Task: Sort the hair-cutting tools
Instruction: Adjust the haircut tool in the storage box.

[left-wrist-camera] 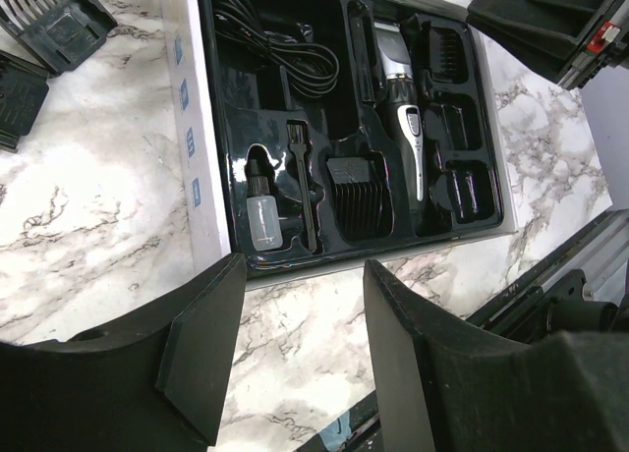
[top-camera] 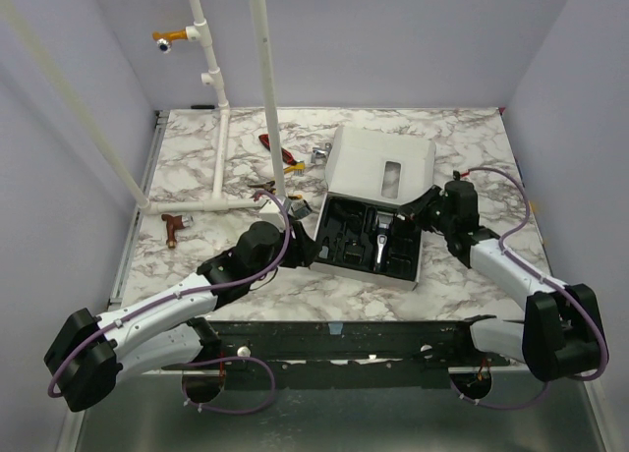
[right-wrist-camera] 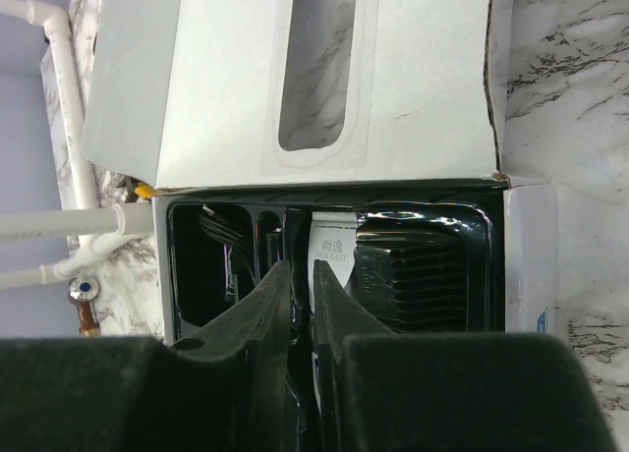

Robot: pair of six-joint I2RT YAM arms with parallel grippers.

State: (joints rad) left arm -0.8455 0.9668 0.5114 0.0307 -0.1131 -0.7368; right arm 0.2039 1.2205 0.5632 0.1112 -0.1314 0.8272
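Note:
A white box holds a black tray. In it lie a slim black clipper with a silver blade end, a black guard, a coiled cable, a small brush and a little bottle. Two more black guards lie on the marble left of the box. My left gripper stands open and empty over bare marble at the box's near-left edge. My right gripper hangs over the tray's far right side, fingers almost together, with nothing seen between them.
The box's open lid lies flat behind the tray. A white pipe frame stands at the back left. Red- and yellow-handled tools lie beside it. A small reddish-brown T-shaped piece sits at the left.

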